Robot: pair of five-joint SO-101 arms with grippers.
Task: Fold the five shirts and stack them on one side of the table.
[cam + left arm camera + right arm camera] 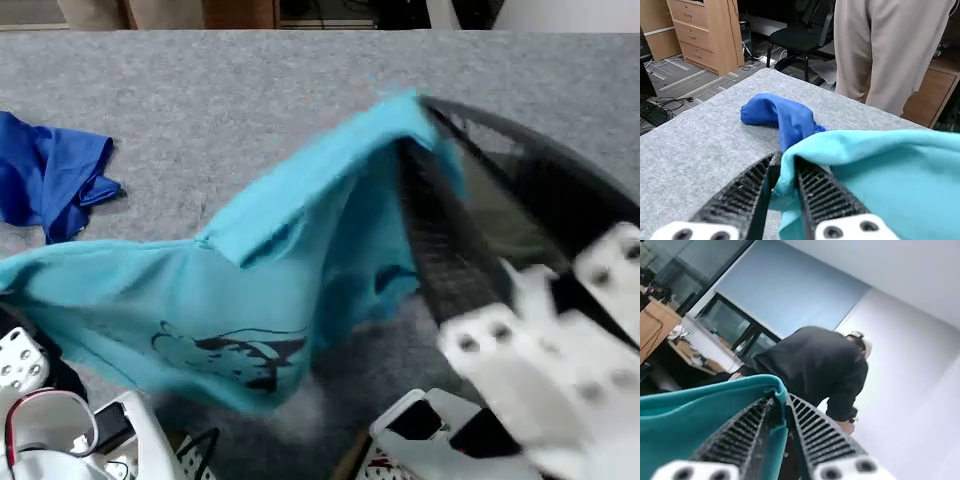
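Observation:
A light blue shirt [270, 290] with a dark print hangs stretched in the air above the grey table [200, 90]. My right gripper [418, 112] is raised high and shut on one corner of the shirt [700, 415], its fingers [812, 427] pinching the fabric. My left gripper [785, 167] is raised near the table's front left, shut on another edge of the same shirt [880, 170]. A dark blue shirt [48, 175] lies crumpled at the table's left side, just beyond my left gripper in the left wrist view [782, 116].
The far edge of the grey table [695, 145] is bare felt. The left arm's white base [60, 430] and the right arm's white body [560, 370] stand along the front edge. A person's legs [885, 50] are behind the table.

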